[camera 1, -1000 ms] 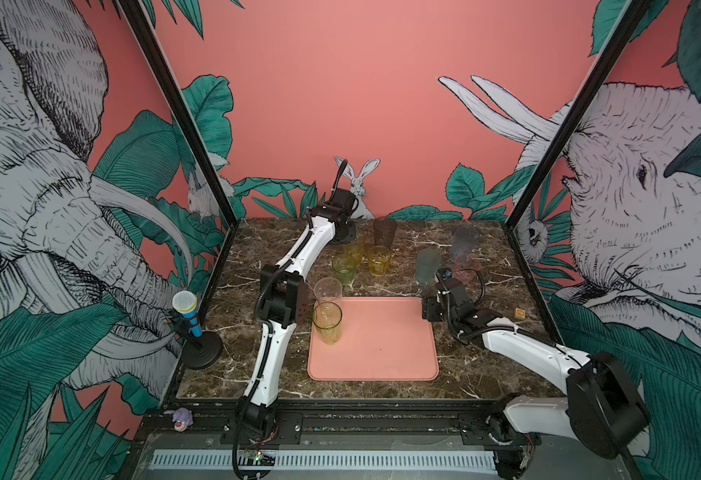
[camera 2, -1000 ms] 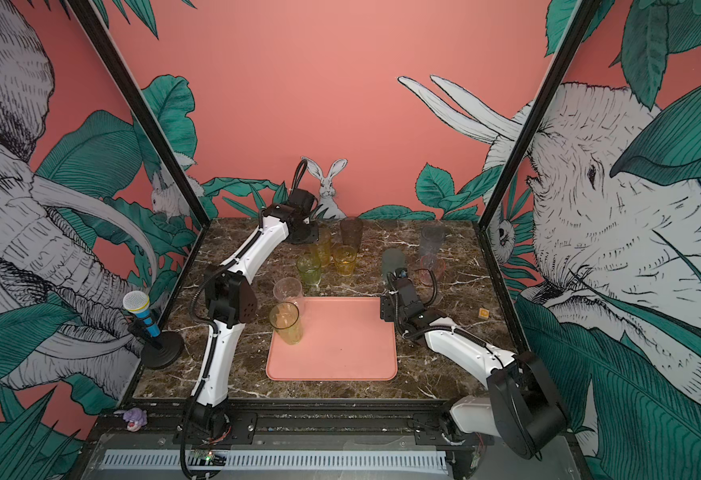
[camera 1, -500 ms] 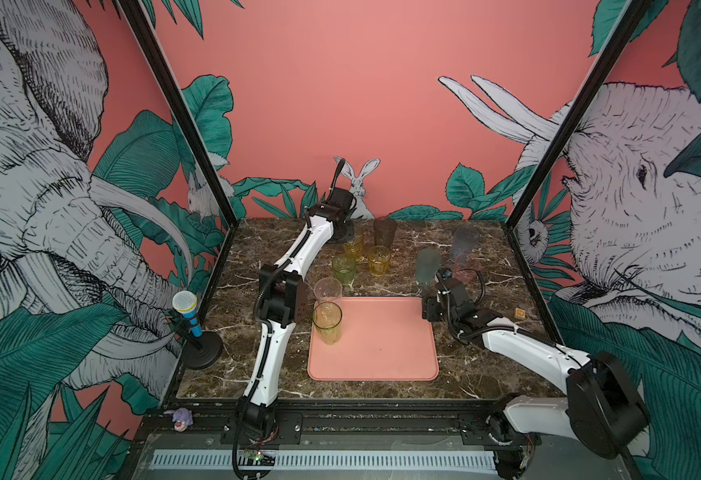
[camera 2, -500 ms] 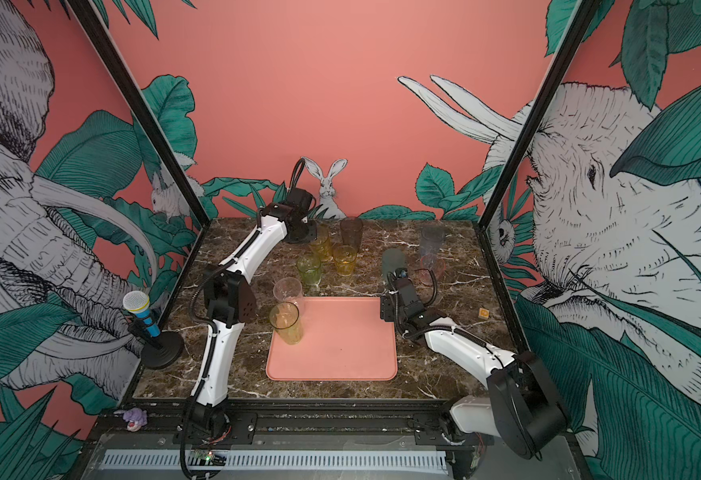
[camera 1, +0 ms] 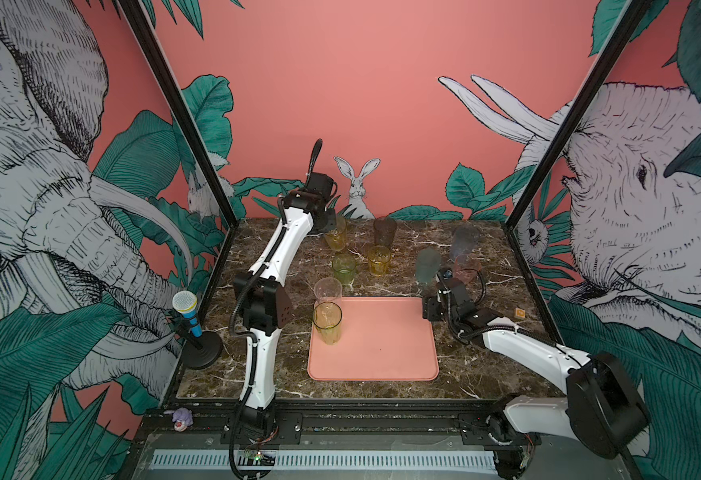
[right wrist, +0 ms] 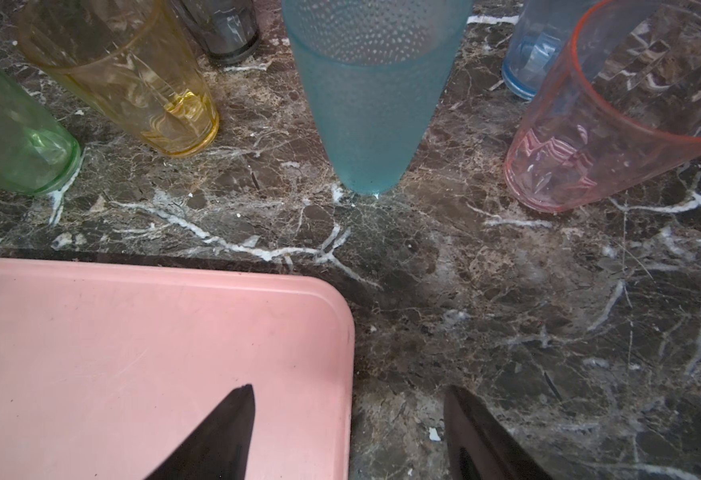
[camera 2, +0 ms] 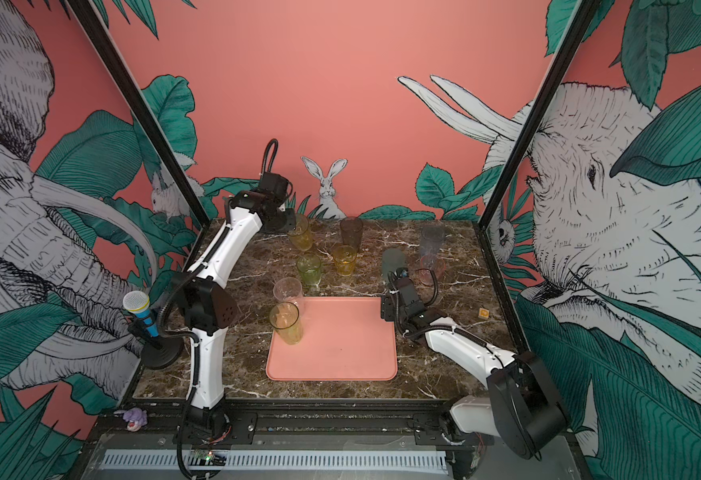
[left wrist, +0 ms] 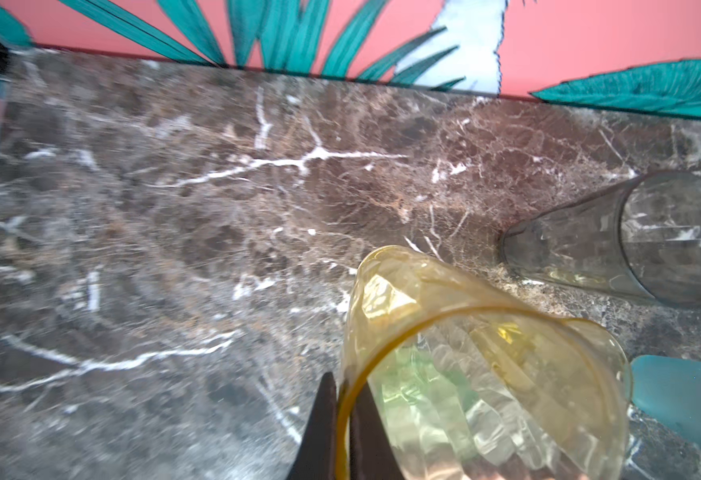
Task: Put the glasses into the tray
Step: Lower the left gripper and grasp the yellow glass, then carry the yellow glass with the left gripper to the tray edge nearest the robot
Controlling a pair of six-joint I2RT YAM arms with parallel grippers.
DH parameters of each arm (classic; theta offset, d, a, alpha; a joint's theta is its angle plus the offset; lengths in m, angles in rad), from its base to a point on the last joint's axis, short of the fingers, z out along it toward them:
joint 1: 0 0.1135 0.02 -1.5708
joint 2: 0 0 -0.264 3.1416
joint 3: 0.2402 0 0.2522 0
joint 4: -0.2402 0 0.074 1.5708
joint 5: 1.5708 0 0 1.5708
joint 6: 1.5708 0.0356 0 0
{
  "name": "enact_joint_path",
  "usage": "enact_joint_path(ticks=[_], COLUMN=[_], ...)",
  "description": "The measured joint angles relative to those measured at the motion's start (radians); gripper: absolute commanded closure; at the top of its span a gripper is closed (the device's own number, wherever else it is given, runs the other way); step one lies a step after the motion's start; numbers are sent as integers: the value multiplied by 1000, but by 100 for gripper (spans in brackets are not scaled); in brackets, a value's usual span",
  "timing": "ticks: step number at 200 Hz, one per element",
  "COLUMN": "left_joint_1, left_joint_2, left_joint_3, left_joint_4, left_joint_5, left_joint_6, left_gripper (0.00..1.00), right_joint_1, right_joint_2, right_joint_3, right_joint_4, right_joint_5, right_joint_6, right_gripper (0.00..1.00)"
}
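Tall amber translucent tumbler [left wrist: 485, 353], back left of the brown marble tabletop [camera 1: 485, 365], gripped at the rim.
Left gripper [left wrist: 342, 386] pinches the rim wall, one finger inside and one outside. Right gripper [right wrist: 349, 388] is spread wide and empty over the far right corner of the flat salmon-pink tray [camera 1: 382, 357]. A yellow-tinted tumbler [camera 1: 328, 328] and a clear one stand in the tray's far left corner; the remaining tumblers [camera 1: 343, 268] stand on the marble beyond.

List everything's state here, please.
Tray: holds two glasses.
Tall yellow-green glass: upright in tray.
Left gripper: shut on rim of tall amber glass.
Right gripper: open, empty.
Clear glass: upright in tray.
Short green glass: on table.
Short amber glass: on table.
Smoky grey glass: on table.
Teal glass: on table.
Lavender-blue glass: on table.
Pink glass: on table.
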Motion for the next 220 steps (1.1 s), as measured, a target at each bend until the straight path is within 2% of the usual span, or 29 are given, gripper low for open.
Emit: enact_joint_path(ticks=[50, 122, 175, 220], left_joint_1=[58, 58, 58, 58], left_joint_2=[-151, -369, -596, -721], left_joint_3=[-92, -317, -484, -593], left_joint_4=[-62, -154, -210, -273], left_joint_5=[-34, -54, -23, 21], left_joint_6=[23, 59, 51, 40], left_gripper=[100, 100, 100, 100], right_joint_1=[-2, -2, -2, -2], right_joint_2=[9, 12, 12, 12], right_joint_3=[0, 0, 0, 0], right_joint_4=[3, 3, 3, 3], right_joint_5=[0, 0, -1, -10], right_joint_6=[0, 0, 0, 0], right_gripper=[26, 26, 26, 26])
